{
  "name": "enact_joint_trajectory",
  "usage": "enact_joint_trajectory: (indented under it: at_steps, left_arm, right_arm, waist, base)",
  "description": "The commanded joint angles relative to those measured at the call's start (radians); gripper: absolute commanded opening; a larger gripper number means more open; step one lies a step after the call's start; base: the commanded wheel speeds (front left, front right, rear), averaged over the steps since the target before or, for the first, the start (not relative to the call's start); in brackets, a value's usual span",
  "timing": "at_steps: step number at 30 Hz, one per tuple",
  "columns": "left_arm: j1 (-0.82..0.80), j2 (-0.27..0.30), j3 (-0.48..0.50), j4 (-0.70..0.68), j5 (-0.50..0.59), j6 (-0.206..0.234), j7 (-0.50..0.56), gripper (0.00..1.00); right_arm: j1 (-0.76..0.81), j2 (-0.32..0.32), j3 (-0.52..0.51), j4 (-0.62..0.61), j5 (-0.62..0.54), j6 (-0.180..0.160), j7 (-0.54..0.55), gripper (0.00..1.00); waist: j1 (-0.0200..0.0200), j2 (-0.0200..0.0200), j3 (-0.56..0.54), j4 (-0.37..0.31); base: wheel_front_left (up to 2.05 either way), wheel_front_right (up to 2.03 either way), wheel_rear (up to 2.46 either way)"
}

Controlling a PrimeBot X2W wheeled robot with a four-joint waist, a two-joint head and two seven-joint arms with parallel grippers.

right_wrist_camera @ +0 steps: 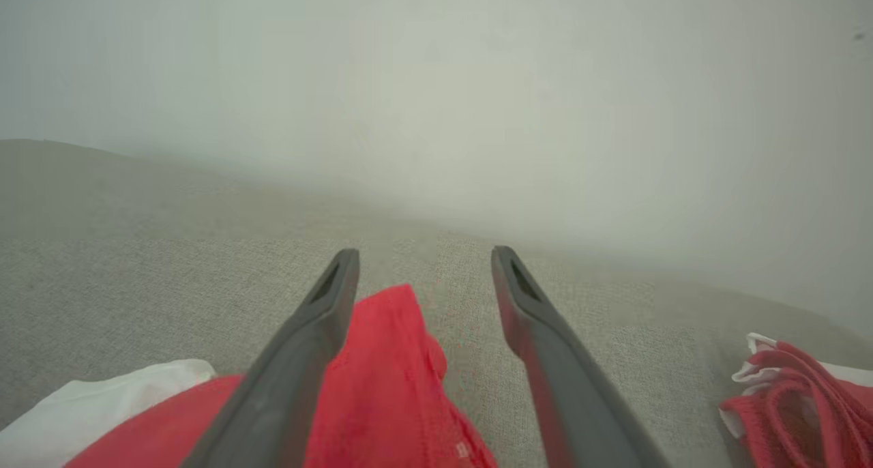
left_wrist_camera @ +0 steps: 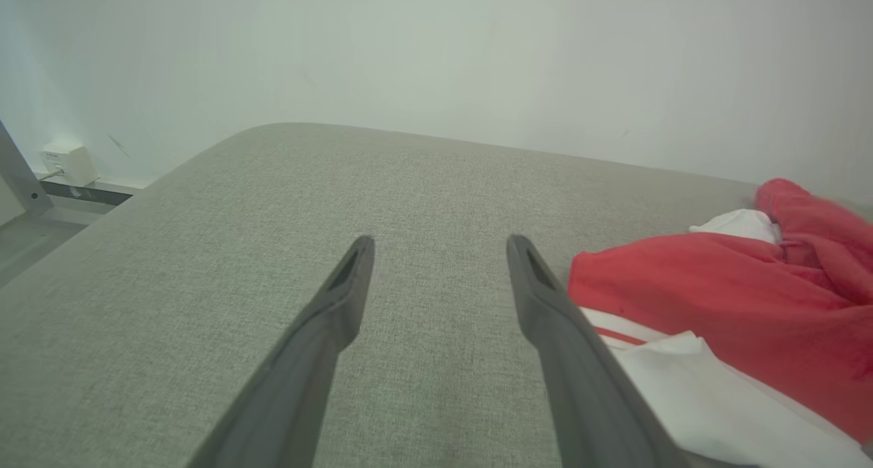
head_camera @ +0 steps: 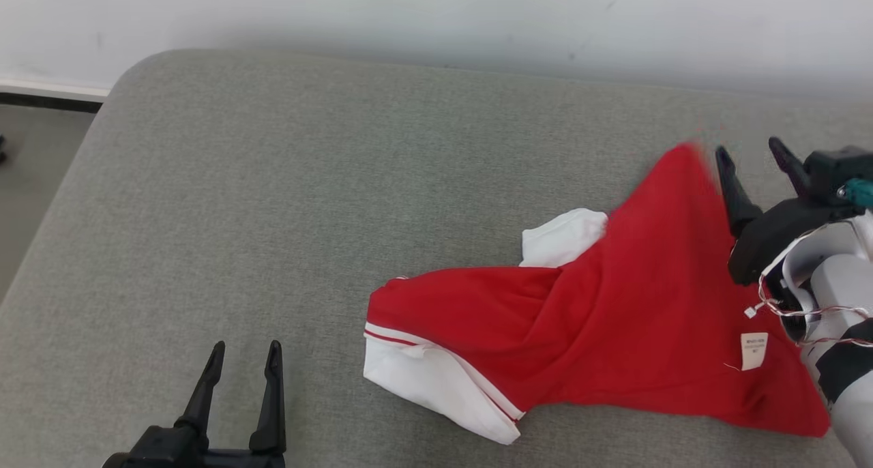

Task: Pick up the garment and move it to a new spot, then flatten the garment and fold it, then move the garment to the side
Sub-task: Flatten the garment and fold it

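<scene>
The garment (head_camera: 614,318) lies crumpled on the grey cushion (head_camera: 273,181), right of centre. It is red with white trim, and a white label (head_camera: 753,351) shows near its right edge. Its far corner rises to a blurred peak just beside the right claw (head_camera: 747,147).

That claw's fingers stand apart. In the right wrist view the red peak sits between them, partly hidden by the left finger but pinched by neither, so the cloth looks free of any grip. Placed at that corner, the claw suits lifting or spreading the cloth from one end.

The left claw (head_camera: 246,345) hovers low over bare cushion, clear of the white hem, its fingers also apart. It probably waits there to take the near end once flattening begins.

Nothing is flat or folded yet — the task looks early. A bunch of red-and-white cloth (right_wrist_camera: 784,400) shows at the right of the right wrist view; it looks like a separate garment.
</scene>
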Motion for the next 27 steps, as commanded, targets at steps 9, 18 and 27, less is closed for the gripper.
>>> enact_joint_trajectory:
  at_steps: [9, 18, 27]
  left_arm:
    - [0.019, 0.004, 0.041, -0.01, 0.013, 0.002, -0.003, 1.0]
    - [0.051, 0.015, 0.063, -0.019, 0.018, 0.002, -0.003, 1.0]
    - [0.074, 0.019, 0.065, -0.016, 0.022, 0.002, -0.003, 1.0]
  right_arm:
    - [0.049, -0.005, 0.05, -0.001, 0.079, -0.003, -0.089, 1.0]
    - [0.248, -0.016, -0.082, -0.291, 0.085, -0.003, -0.101, 1.0]
    - [0.523, 0.065, -0.235, -0.577, 0.016, -0.003, -0.101, 1.0]
  waist:
    - [-0.0001, -0.0001, -0.05, -0.095]
    - [-0.0001, -0.0001, -0.09, -0.16]
    - [-0.0001, -0.0001, -0.124, -0.187]
  base:
    - [0.0, 0.0, 0.0]
    - [0.0, 0.0, 0.0]
    - [0.0, 0.0, 0.0]
